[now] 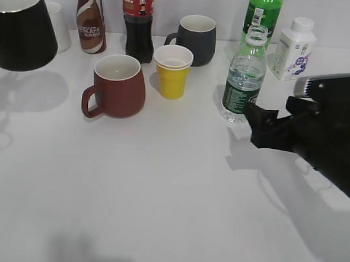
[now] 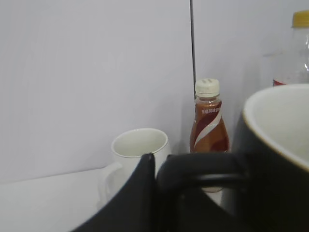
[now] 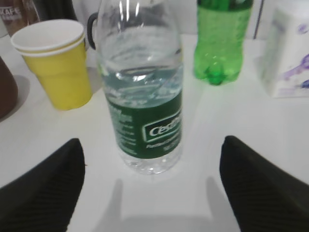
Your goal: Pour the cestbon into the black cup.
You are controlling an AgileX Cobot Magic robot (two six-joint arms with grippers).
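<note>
- Black cup held aloft at upper left of the exterior view, clear of the table, presumably to receive the pour.
- Left gripper clamped on the cup handle, per left wrist view.
- Cestbon upright, uncapped, right of centre on the table.
- Right gripper spread wide, fingers just short of the bottle, not touching; likely staged for grasp.
- Nearby obstacles: yellow paper cup, green soda bottle, white bottle, brown mug.
</note>
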